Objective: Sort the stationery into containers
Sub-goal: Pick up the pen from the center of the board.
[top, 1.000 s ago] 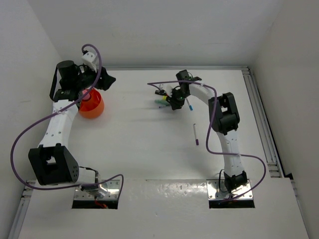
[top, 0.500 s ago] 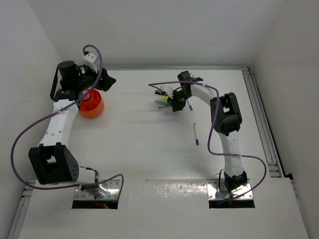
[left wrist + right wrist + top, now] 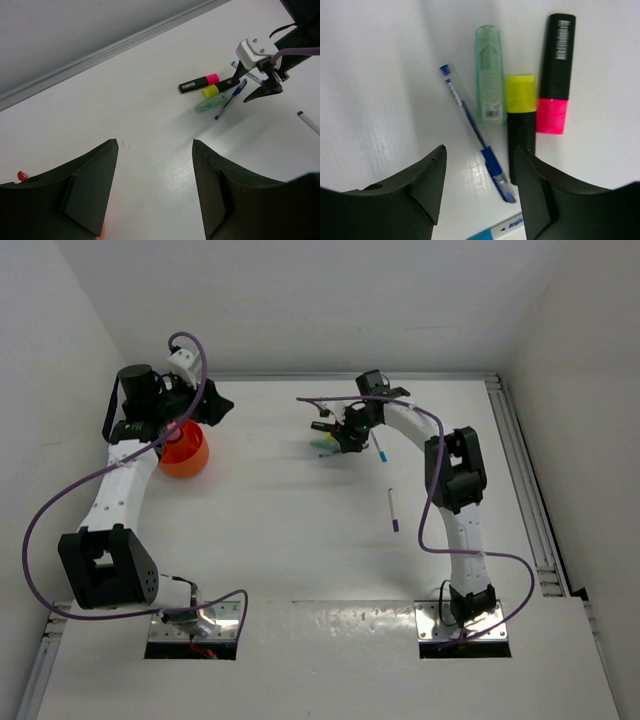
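At 10 o'clock, the left fingers (image 3: 214, 404) gape empty just beside the orange bowl (image 3: 183, 452). Near 12 o'clock, the right fingers (image 3: 336, 443) hang parted, holding nothing, over a blue pen (image 3: 470, 122), a green highlighter (image 3: 489, 75) and 2 black highlighters (image 3: 521, 135). These look light, stiff, slick and roll-prone, so pinch mid-barrel. The glossy desk (image 3: 290, 540) lies open around them.

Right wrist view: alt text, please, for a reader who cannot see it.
The right gripper hovers open and empty over four items lying close together on a white table: a blue pen, a green marker, a yellow-capped highlighter and a pink-ended highlighter.
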Robot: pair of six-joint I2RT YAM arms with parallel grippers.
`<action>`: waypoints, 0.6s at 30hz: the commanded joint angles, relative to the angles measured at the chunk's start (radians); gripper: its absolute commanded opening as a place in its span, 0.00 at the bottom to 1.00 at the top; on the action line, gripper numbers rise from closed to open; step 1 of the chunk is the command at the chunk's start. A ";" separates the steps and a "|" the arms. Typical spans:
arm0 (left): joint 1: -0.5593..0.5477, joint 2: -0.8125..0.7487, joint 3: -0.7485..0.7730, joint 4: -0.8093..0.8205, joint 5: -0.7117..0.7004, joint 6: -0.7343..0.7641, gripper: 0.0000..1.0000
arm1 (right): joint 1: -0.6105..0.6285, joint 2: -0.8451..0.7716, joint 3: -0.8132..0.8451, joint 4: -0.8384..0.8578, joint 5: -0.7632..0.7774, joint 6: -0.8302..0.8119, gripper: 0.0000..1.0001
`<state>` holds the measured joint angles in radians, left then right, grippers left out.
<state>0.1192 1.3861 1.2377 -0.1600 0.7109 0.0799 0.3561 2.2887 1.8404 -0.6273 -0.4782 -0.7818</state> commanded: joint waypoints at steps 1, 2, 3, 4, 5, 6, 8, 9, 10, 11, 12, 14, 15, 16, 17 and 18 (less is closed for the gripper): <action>0.005 0.004 0.009 0.024 0.021 0.017 0.67 | 0.004 0.040 0.063 0.031 -0.004 0.001 0.55; 0.008 0.007 0.008 0.024 0.021 0.015 0.67 | 0.004 0.054 0.065 0.035 -0.002 0.001 0.55; 0.008 0.008 0.008 0.025 0.021 0.015 0.67 | 0.003 0.058 0.066 0.035 0.001 0.000 0.55; 0.008 0.008 0.006 0.020 0.021 0.017 0.67 | 0.006 0.064 0.068 0.038 0.001 -0.004 0.54; 0.011 0.011 0.003 0.019 0.024 0.015 0.67 | 0.004 0.077 0.066 0.038 0.007 -0.007 0.53; 0.014 0.011 0.003 0.017 0.022 0.017 0.67 | 0.004 0.083 0.066 0.034 0.010 -0.013 0.52; 0.014 0.011 0.003 0.017 0.024 0.018 0.67 | 0.003 0.095 0.063 0.029 0.013 -0.019 0.50; 0.016 0.011 0.002 0.016 0.025 0.017 0.67 | 0.003 0.097 0.059 0.026 0.015 -0.030 0.50; 0.019 0.011 0.003 0.017 0.025 0.017 0.67 | 0.001 0.100 0.053 0.023 0.016 -0.033 0.49; 0.020 0.011 0.003 0.017 0.025 0.017 0.67 | 0.001 0.100 0.046 0.020 0.019 -0.036 0.47; 0.020 0.011 0.003 0.016 0.025 0.017 0.67 | 0.001 0.101 0.043 0.015 0.023 -0.045 0.46; 0.022 0.008 0.005 0.014 0.027 0.015 0.67 | 0.001 0.106 0.037 0.003 0.026 -0.059 0.42; 0.023 0.010 0.005 0.013 0.025 0.018 0.67 | 0.003 0.107 0.036 -0.018 0.027 -0.080 0.37; 0.025 0.008 0.005 0.013 0.025 0.017 0.67 | 0.006 0.104 0.030 -0.029 0.030 -0.089 0.34; 0.025 0.007 0.003 0.008 0.027 0.017 0.67 | 0.009 0.101 0.011 -0.046 0.036 -0.114 0.31; 0.027 0.004 0.005 0.007 0.025 0.021 0.67 | 0.017 0.094 -0.004 -0.054 0.039 -0.129 0.24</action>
<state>0.1337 1.4010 1.2377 -0.1722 0.7113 0.0864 0.3595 2.3852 1.8717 -0.6262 -0.4603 -0.8349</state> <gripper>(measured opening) 0.668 0.263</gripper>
